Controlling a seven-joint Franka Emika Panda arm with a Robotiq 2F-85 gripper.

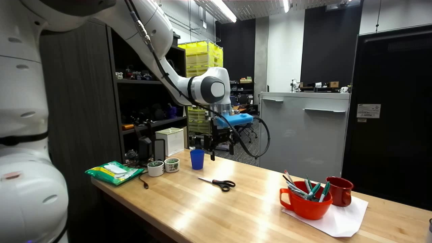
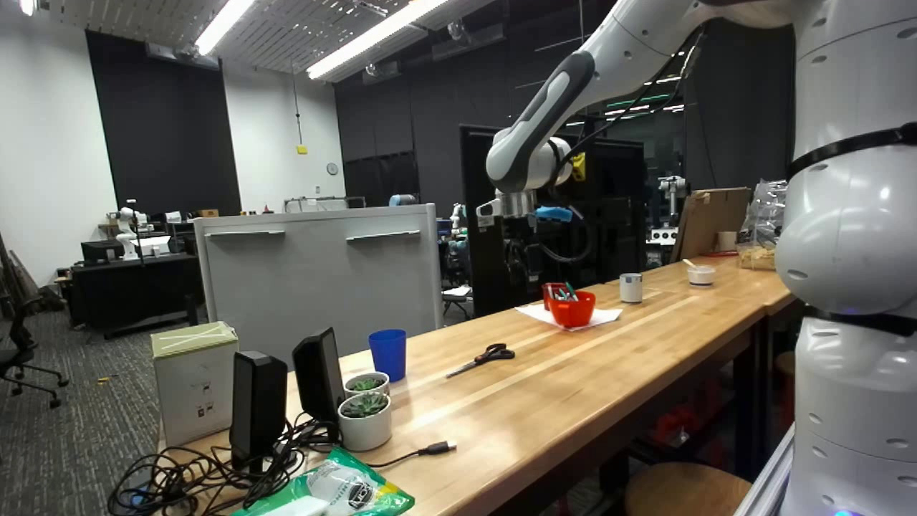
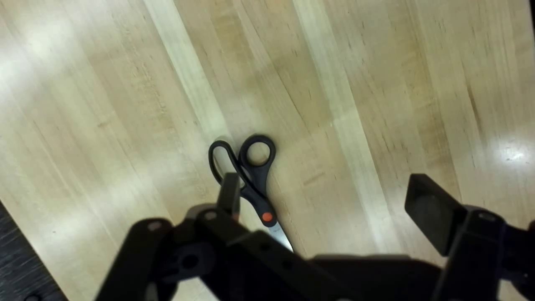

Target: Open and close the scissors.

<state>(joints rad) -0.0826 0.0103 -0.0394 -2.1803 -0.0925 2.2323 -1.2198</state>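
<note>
On the bench (image 3: 376,104), well below the wide-spread, empty gripper (image 3: 332,205), the scissors (image 3: 260,200) lie toward one finger (image 3: 229,194) in the wrist view, slanting across the closing direction.

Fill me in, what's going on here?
A robot arm is meant to open and close the black-handled scissors, but nothing is being handled at this moment. Its gripper hangs open and empty above the wooden table. The scissors lie flat on the wood, untouched, their blades looking closed.
</note>
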